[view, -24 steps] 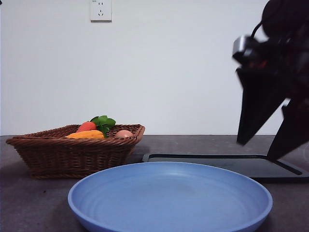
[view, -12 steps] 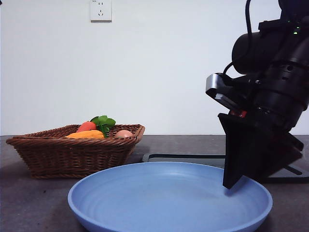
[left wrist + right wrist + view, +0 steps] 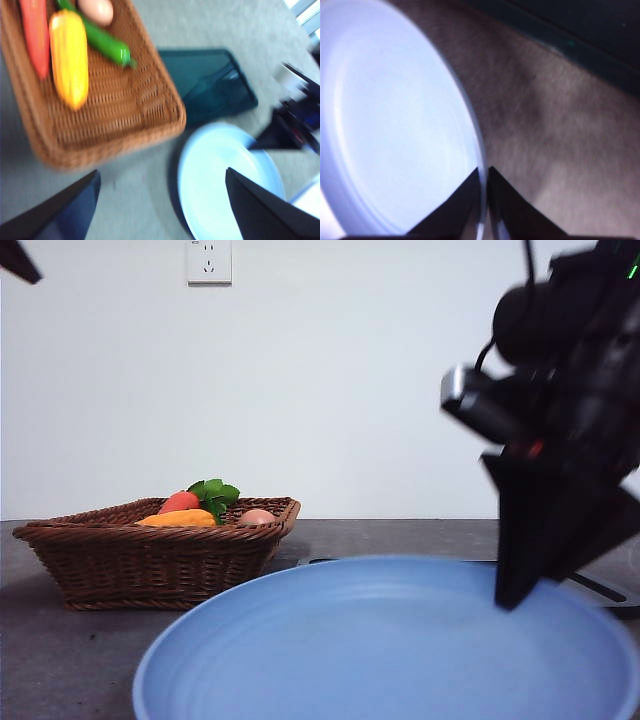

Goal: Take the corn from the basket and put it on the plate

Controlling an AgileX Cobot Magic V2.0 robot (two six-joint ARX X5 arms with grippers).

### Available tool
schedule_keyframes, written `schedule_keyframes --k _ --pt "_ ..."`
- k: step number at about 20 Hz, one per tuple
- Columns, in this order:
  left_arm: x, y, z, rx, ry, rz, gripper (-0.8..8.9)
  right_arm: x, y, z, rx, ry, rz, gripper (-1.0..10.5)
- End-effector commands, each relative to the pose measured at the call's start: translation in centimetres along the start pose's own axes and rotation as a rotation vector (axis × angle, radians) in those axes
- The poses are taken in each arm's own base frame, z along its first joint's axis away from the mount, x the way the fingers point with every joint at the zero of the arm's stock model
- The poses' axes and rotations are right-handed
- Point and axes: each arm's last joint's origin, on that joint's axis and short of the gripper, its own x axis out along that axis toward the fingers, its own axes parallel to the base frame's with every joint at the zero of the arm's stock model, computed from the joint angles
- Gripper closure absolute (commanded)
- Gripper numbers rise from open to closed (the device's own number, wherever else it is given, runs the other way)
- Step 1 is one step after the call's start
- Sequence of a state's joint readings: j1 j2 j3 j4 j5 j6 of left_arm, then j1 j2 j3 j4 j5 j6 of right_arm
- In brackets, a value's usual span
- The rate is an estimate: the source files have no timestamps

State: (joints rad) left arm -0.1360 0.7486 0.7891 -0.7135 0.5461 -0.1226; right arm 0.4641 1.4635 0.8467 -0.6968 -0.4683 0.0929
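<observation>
The corn (image 3: 180, 519) (image 3: 69, 57) lies in the brown wicker basket (image 3: 150, 565) (image 3: 125, 115), beside a carrot (image 3: 180, 501) (image 3: 35, 35). The light-blue plate (image 3: 380, 640) (image 3: 225, 175) (image 3: 385, 125) fills the foreground. My right gripper (image 3: 507, 598) (image 3: 484, 172) is shut on the plate's right rim, one jaw on each side of the edge. My left gripper (image 3: 162, 171) hangs open high above the table between basket and plate, holding nothing. In the front view it shows only as a black tip (image 3: 15, 260) in the top left corner.
A beige egg (image 3: 257, 516) (image 3: 96, 9) and a green vegetable (image 3: 105, 42) also lie in the basket. A flat black tray (image 3: 210, 85) (image 3: 580, 30) lies behind the plate, to the basket's right.
The right gripper has closed on the plate's rim and come down a little. The plate now looms larger and nearer in the front view. The left gripper's tip has appeared at the top left.
</observation>
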Motion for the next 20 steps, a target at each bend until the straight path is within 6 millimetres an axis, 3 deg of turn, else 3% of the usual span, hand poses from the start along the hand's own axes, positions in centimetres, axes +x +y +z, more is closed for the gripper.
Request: schedule_keyframes --k 1,5,11,16,20 --pt "0.8 -0.1 2.0 0.025 -0.011 0.047 4.09 -2.0 1.2 -0.5 -0.038 -0.045 0.013 9.4" --pt "4.2 0.1 5.0 0.059 0.043 0.163 4.11 -6.1 3.0 -2.4 -0.076 -0.168 0.025 9.4" --pt "11.9 0.7 8.5 0.146 0.195 0.339 4.11 -11.0 5.2 -5.3 -0.086 -0.352 0.055 9.4" --pt "18.8 2.2 9.0 0.188 0.325 0.386 4.11 -13.5 6.2 -7.7 -0.088 -0.478 0.078 9.4" --pt "22.5 3.7 8.0 0.189 0.378 0.389 4.11 -14.5 6.5 -9.3 -0.086 -0.531 0.071 9.4"
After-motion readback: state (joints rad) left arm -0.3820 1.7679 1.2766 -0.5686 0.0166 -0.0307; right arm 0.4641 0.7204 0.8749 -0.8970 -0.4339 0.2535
